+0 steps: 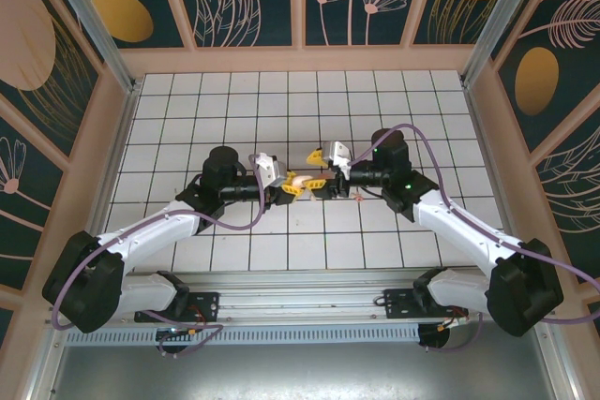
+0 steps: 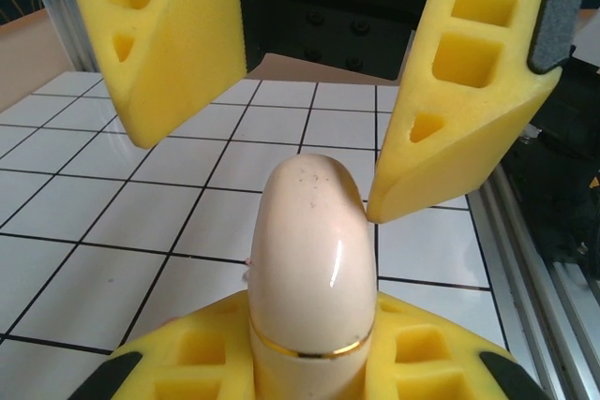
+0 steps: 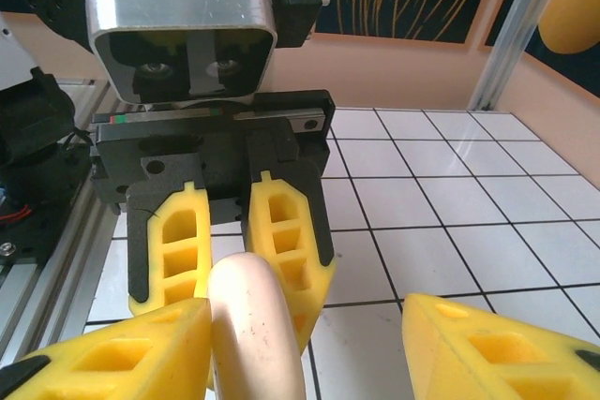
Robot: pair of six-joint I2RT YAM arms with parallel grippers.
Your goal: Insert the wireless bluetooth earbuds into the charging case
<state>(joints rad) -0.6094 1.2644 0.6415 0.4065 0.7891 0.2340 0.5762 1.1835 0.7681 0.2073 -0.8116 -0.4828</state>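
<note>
Left arm: the white and black left arm (image 1: 159,227) reached in from 8 o'clock toward the middle of the bench.
Left end effector: the left end effector (image 1: 289,185) (image 2: 309,348) (image 3: 234,283), with yellow ribbed foam fingers, was clamped on the charging case, one finger on each side of its lower part.
Charging case: the small, rounded, glossy cream-pink charging case (image 1: 298,181) (image 2: 309,259) (image 3: 246,316) was held off the tiles just to the 6 o'clock side of the bench centre. In the left wrist view its domed end pointed away from the holding fingers, and a thin gold band (image 2: 309,350) circled it near them.
Right end effector: the right end effector (image 1: 319,171) (image 2: 272,170) (image 3: 305,311), with matching yellow foam fingers, stood partly open around the case's free end. One fingertip (image 2: 380,208) appeared to touch the dome, and the other was clear of it.
Right arm: the matching right arm (image 1: 459,222) came in from 4 o'clock, facing the left one head-on.
Bench: the bench (image 1: 244,100) was white tile with a dark grid.
</note>
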